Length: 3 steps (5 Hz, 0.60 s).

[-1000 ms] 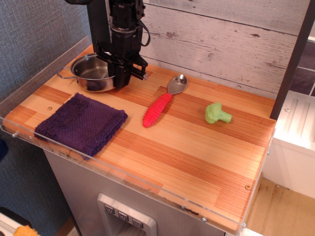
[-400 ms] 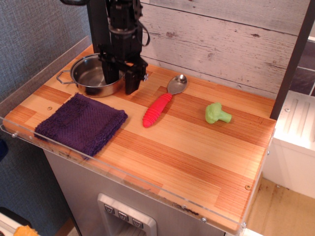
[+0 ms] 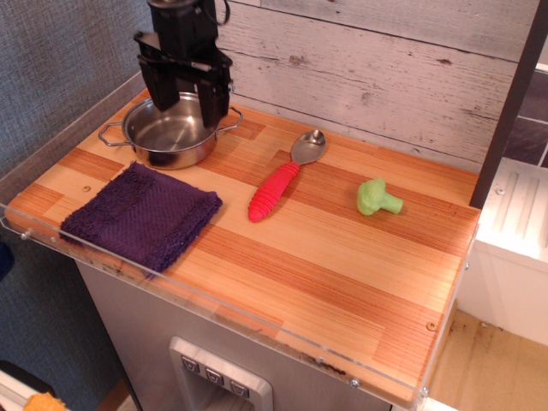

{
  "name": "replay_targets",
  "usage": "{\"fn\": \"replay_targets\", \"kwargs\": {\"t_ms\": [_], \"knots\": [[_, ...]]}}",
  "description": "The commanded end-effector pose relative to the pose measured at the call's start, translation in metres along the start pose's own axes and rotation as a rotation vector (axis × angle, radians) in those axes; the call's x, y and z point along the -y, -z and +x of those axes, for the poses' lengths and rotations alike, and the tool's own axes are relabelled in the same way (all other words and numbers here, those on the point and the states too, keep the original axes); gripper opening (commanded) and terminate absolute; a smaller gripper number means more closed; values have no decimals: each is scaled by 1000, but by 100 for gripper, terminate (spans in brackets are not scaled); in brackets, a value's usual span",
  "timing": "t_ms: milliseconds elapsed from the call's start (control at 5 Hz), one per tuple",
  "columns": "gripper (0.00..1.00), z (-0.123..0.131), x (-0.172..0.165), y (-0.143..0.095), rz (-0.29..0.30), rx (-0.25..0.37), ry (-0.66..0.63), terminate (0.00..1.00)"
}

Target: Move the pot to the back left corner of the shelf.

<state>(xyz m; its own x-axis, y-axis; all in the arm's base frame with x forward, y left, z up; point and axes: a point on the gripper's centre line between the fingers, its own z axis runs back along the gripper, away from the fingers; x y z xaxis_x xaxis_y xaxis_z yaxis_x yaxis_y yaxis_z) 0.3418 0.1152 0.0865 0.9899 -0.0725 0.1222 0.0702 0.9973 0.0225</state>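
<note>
Mock kitchen set-up: a butcher-block shelf (image 3: 342, 248) with whitewashed plank backing (image 3: 385, 68) carries a steel pot (image 3: 167, 137), a red-handled spoon (image 3: 282, 181), a purple cloth (image 3: 141, 214) and toy broccoli (image 3: 377, 198).

A whitewashed plank wall (image 3: 385, 81) with worn grey patches runs behind, a blue-grey textured wall (image 3: 60, 60) closes the left side, a white ribbed appliance (image 3: 514, 248) stands at right over a tan wood floor (image 3: 484, 368), under soft, even light
</note>
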Motion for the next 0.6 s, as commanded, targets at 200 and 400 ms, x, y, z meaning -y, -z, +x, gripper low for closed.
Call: {"fn": "replay_targets", "kwargs": {"t_ms": [200, 400], "knots": [[100, -31, -2, -29, 14, 68, 33, 0], [100, -31, -2, -29, 14, 68, 33, 100]]}}
